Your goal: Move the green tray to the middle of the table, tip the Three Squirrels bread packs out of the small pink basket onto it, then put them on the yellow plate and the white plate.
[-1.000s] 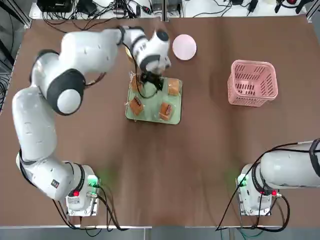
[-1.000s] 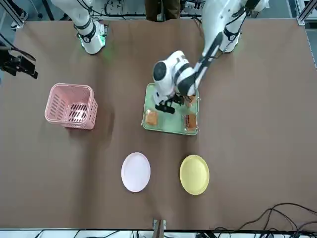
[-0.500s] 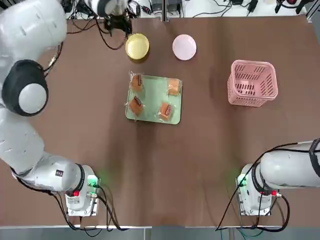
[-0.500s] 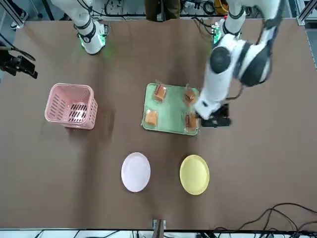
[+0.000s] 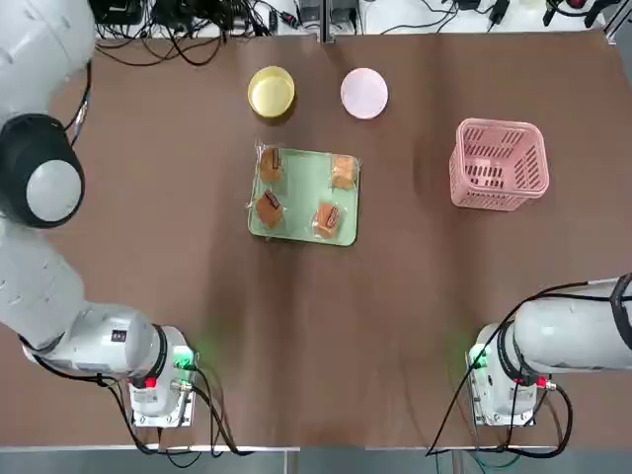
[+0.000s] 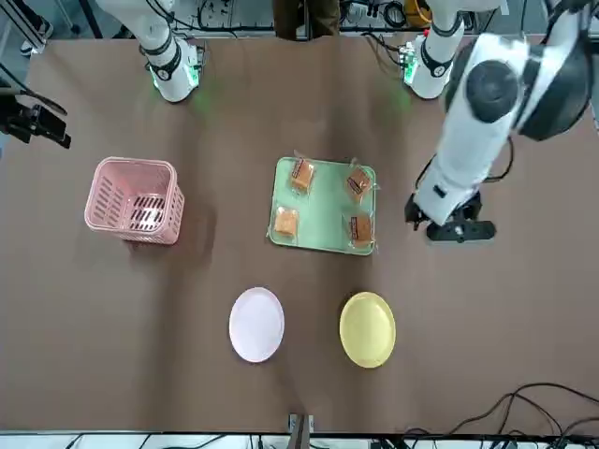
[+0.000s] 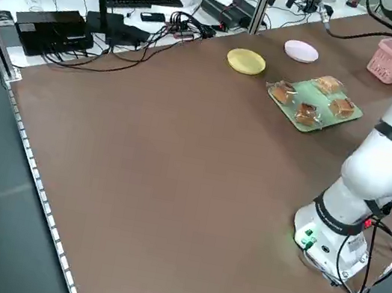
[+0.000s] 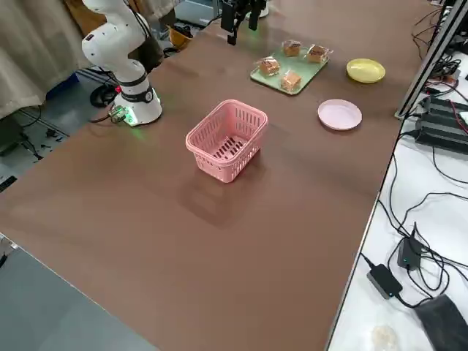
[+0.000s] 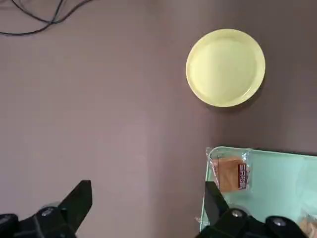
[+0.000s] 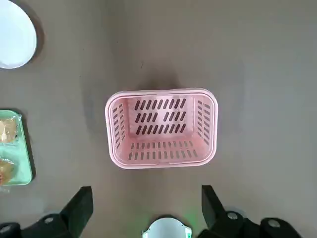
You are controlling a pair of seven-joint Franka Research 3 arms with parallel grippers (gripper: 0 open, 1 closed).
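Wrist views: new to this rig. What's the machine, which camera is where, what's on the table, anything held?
Two Franka arms with two-finger grippers share a brown table. The top view looks straight down, the front view faces the robot, the side views look in diagonally, and a wrist camera rides each arm. Four bread packs lie on the green tray. The yellow plate, white plate and pink basket are empty. The left gripper, beside the tray, and the right gripper, overlooking the basket, are open. Nothing is held.

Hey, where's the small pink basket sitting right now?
In the top view the small pink basket stands upright and empty on the robot's right side of the table, well apart from the green tray at the middle.
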